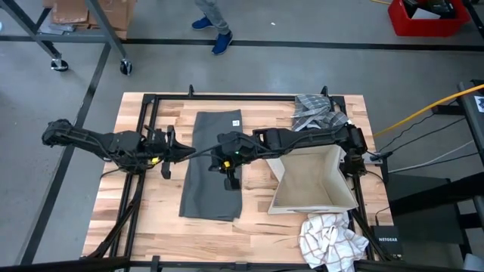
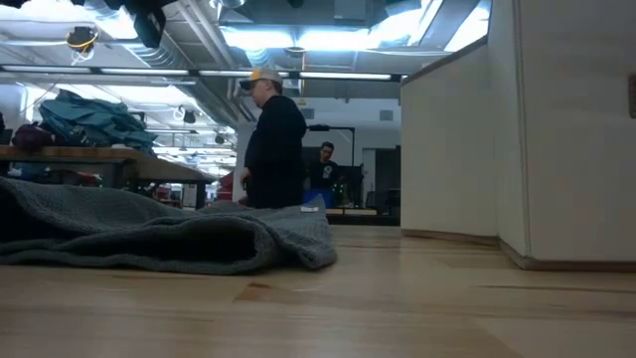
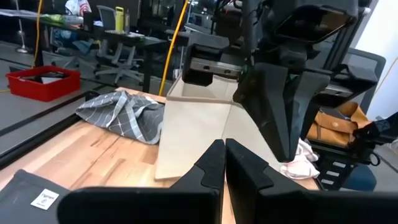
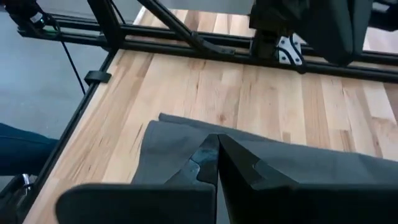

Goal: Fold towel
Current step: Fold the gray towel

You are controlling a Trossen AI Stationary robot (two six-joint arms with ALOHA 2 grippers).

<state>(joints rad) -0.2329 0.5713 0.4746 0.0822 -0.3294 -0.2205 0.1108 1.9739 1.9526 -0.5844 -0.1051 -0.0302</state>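
A dark grey towel [image 1: 208, 198] lies on the wooden table as a long folded strip, running from far to near, with a white label [image 1: 235, 122] at its far right corner. In the low view the towel [image 2: 149, 234] lies flat at the left. My right gripper [image 1: 229, 180] hangs shut above the strip's middle; in the right wrist view it [image 4: 216, 157] is over the towel [image 4: 298, 163] with nothing between its fingers. My left gripper [image 1: 166, 168] is shut and clear of the table, just left of the towel, pointing level toward the right arm [image 3: 280, 93].
An open beige box [image 1: 281, 175] stands right of the towel, on the table's near right. A grey plaid cloth [image 1: 318, 113] lies at the far right corner and a white patterned cloth [image 1: 329, 240] at the near right. A person [image 2: 273, 139] stands beyond the far edge.
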